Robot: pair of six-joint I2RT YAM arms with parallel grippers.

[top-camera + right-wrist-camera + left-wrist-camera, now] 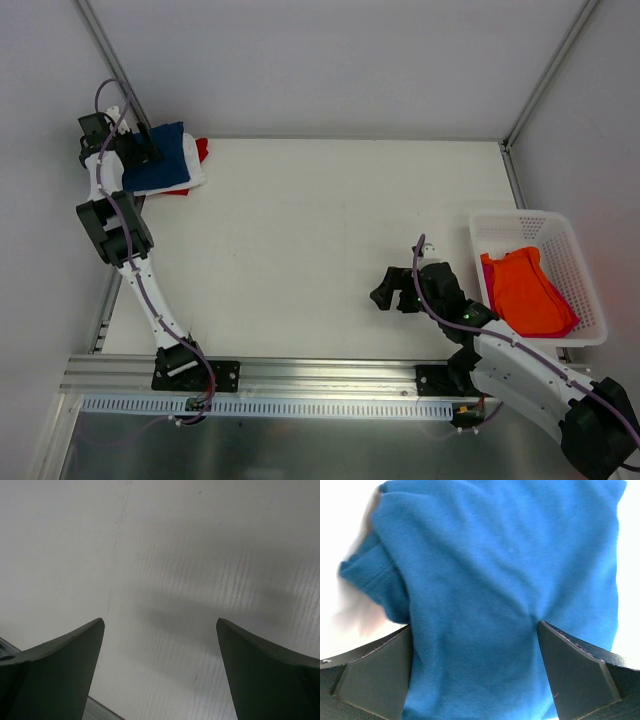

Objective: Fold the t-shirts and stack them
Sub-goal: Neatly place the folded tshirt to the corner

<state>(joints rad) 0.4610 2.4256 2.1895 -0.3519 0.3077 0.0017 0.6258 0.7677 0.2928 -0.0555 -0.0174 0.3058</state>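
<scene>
Blue t-shirt (165,155), soft and matte, topped a folded stack of three at 10 o'clock on the table (330,230); white t-shirt (195,178) and red t-shirt (202,150) edges peeked out beneath. Two more, orange t-shirt (525,290) crumpled over magenta t-shirt (572,322), lay in one white lattice basket (520,218) at 3 o'clock. Left gripper (140,150) sat over the blue cloth, jaws spread, clamping nothing. Right gripper (392,293) at 5 o'clock gaped above bare tabletop.

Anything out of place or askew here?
Only at the far left corner: the red tee pokes out past the blue tee on its right, and the white tee shows along the near edge, so the layers aren't squared. Nothing looks damaged.
</scene>
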